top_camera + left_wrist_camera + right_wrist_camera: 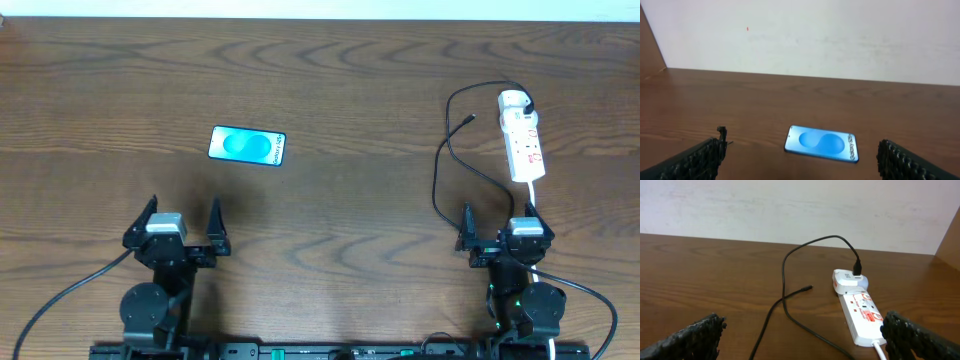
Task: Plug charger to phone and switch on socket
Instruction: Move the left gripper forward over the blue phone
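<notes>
Grippers occupy the bottom of the overhead frame, the left gripper (183, 212) at lower left and the right gripper (498, 222) at lower right. Both have their fingers spread wide and hold nothing.

Beyond the left gripper and apart from it, the phone (247, 146) lies flat with its screen up, left of centre. Beyond the right gripper, at upper right, lies the socket (525, 148), with its thick white cord (533, 195) running down toward that gripper. At the socket's far end sits the white adapter (513, 100). From it the charger (440, 170) loops left and downward. Its free plug (470, 119) rests on the wood just left of the adapter, well apart from the phone.

The table (350, 80) is dark brown wood grain. Only the overhead view shows phone and socket together. The left wrist view shows the phone alone, framed between ribbed fingers (695, 162), with lettering at its right end. The right wrist view shows only socket, adapter and charger, with red markings on the socket's face. Both wrist views show a plain off-white wall (815, 35) behind the table's far edge.
</notes>
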